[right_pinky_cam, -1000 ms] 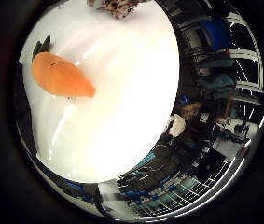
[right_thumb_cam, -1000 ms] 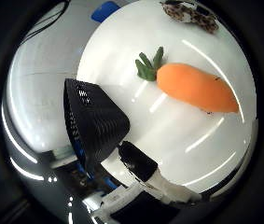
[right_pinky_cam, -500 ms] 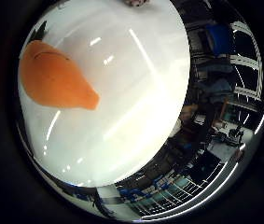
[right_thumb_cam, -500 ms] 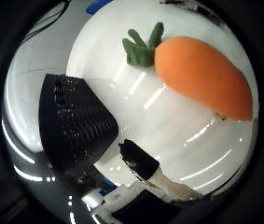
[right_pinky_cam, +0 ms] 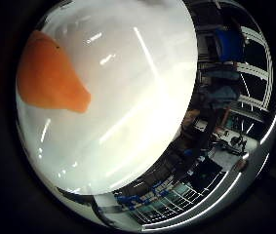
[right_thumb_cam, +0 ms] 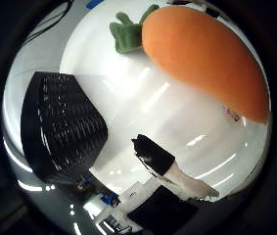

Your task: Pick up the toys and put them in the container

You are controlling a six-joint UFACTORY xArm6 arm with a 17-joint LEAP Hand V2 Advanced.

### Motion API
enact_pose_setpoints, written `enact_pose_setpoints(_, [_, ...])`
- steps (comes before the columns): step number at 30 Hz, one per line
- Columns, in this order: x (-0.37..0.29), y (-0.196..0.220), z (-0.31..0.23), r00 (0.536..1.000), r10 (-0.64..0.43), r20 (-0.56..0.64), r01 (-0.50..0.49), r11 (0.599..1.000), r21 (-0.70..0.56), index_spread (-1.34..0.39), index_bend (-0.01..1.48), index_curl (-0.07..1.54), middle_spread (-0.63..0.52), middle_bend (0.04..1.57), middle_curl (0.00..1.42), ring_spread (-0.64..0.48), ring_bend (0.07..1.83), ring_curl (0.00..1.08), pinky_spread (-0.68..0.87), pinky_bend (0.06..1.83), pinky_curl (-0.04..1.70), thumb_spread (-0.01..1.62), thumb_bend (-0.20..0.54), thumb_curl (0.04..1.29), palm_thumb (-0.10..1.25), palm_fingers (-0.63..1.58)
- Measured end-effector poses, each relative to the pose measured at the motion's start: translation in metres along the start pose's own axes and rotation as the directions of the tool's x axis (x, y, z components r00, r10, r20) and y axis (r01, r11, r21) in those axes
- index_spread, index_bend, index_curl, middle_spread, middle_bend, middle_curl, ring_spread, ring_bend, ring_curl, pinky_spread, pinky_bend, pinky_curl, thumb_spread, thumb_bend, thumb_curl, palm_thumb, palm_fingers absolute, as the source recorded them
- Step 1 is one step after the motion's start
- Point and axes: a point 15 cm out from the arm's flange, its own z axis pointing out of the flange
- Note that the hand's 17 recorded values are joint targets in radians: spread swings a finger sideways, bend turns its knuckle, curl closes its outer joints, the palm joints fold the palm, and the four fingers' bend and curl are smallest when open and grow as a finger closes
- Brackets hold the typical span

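An orange plush carrot [right_thumb_cam: 204, 56] with green leaves [right_thumb_cam: 126, 32] lies on the white table [right_thumb_cam: 143, 112] and fills much of the thumb side view, so it is close under my palm. Its pointed end [right_pinky_cam: 54, 78] shows in the little finger side view. A black mesh container [right_thumb_cam: 62, 127] stands on the table beside the carrot, a short way from its leafy end. One black-tipped finger [right_thumb_cam: 165, 164] of my hand reaches out straight over the table, touching nothing.
The white table's rounded edge [right_pinky_cam: 176, 131] drops off to a room with chairs and equipment beyond. A blue patch [right_thumb_cam: 94, 4] lies at the table's far side near the carrot's leaves.
The carrot has grown much larger in both views as my palm has come down closer to it. A patterned toy seen beyond the carrot earlier has slid out of view.
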Motion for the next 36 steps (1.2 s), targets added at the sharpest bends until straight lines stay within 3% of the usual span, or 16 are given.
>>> enact_pose_setpoints(5, [-0.002, 0.001, 0.0, 1.0, -0.01, -0.002, 0.01, 1.0, -0.002, -0.21, 0.17, 0.28, -0.01, 0.34, 0.36, 0.07, 0.66, 0.25, 0.36, 0.49, 0.25, 1.12, -0.013, 0.3, 0.57, 0.42])
enact_pose_setpoints(10, [-0.005, 0.006, 0.001, 0.999, -0.028, -0.018, 0.027, 0.999, -0.024, -0.25, 0.19, 0.3, -0.1, 0.42, 0.38, -0.1, 0.82, 0.27, 0.17, 0.47, 0.21, 1.11, -0.012, 0.32, 0.64, 0.62])
enact_pose_setpoints(12, [-0.004, 0.009, 0.001, 0.999, -0.035, -0.027, 0.034, 0.999, -0.035, -0.29, 0.17, 0.31, -0.15, 0.48, 0.4, -0.18, 0.9, 0.29, 0.03, 0.54, 0.2, 1.1, -0.013, 0.33, 0.67, 0.8])
enact_pose_setpoints(15, [-0.005, 0.013, -0.004, 0.999, -0.041, -0.03, 0.04, 0.998, -0.046, -0.37, 0.21, 0.34, -0.24, 0.58, 0.46, -0.28, 0.99, 0.36, -0.38, 0.81, 0.27, 1.1, -0.014, 0.34, 0.7, 1.19])
enact_pose_setpoints(17, [-0.005, 0.014, -0.012, 0.998, -0.045, -0.031, 0.044, 0.998, -0.044, -0.39, 0.31, 0.39, -0.26, 0.68, 0.5, -0.28, 1.04, 0.39, -0.47, 0.88, 0.3, 1.09, -0.014, 0.34, 0.72, 1.3])
enact_pose_setpoints(21, [-0.002, 0.017, -0.038, 0.997, -0.054, -0.049, 0.053, 0.998, -0.015, -0.37, 0.66, 0.58, -0.23, 0.95, 0.6, -0.26, 1.16, 0.47, -0.46, 1.05, 0.4, 1.07, -0.009, 0.38, 0.8, 1.36])
enact_pose_setpoints(26, [0.002, 0.026, -0.072, 0.996, -0.061, -0.066, 0.063, 0.998, 0.03, -0.32, 0.88, 0.72, -0.18, 1.17, 0.68, -0.23, 1.3, 0.55, -0.34, 1.25, 0.52, 1.07, -0.003, 0.44, 0.93, 1.25])
enact_pose_setpoints(30, [0.003, 0.043, -0.097, 0.995, -0.076, -0.068, 0.078, 0.996, 0.036, -0.27, 1.0, 0.78, -0.16, 1.27, 0.71, -0.22, 1.36, 0.6, -0.28, 1.33, 0.59, 1.09, -0.003, 0.48, 1.01, 1.17])
enact_pose_setpoints(36, [-0.017, 0.078, -0.143, 0.986, -0.144, -0.086, 0.142, 0.99, -0.022, -0.24, 1.04, 0.81, -0.14, 1.31, 0.71, -0.22, 1.38, 0.65, -0.24, 1.35, 0.64, 1.13, -0.012, 0.51, 1.03, 1.13])
